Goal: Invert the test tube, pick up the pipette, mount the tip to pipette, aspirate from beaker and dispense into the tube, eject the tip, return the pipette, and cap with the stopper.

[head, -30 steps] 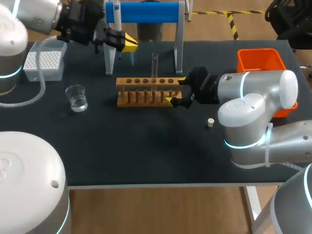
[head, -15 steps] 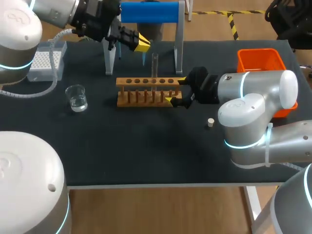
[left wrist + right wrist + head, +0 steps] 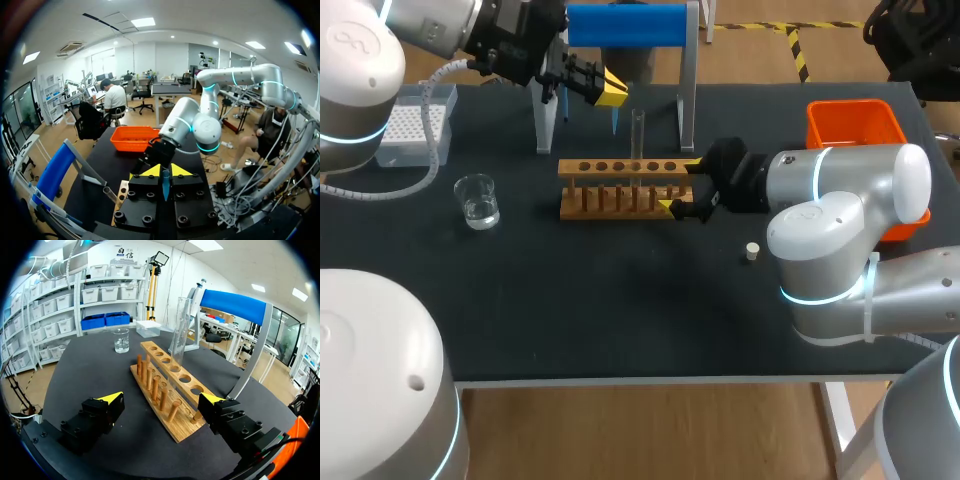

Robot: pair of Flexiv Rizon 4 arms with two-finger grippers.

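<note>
**Probable tip-mounting step: loose pipette tip poised beside the tube.**
One clear glass test tube (image 3: pixel 637 130) stands upright in one wooden peg rack (image 3: pixel 610 190) at mid-counter. Just far-left of its mouth hangs one bare blue tapered tip (image 3: pixel 615 117), clamped in the left pincer (image 3: pixel 608 92). Next, the tip likely needs mounting on the pipette. The right pincer (image 3: pixel 680 186) gapes wide about the rack's right end, gripping nothing. One glass beaker (image 3: pixel 477 200) sits left, one white stopper (image 3: pixel 752 251) right.

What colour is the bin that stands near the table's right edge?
The bin is orange; the head view shows it best.
</note>
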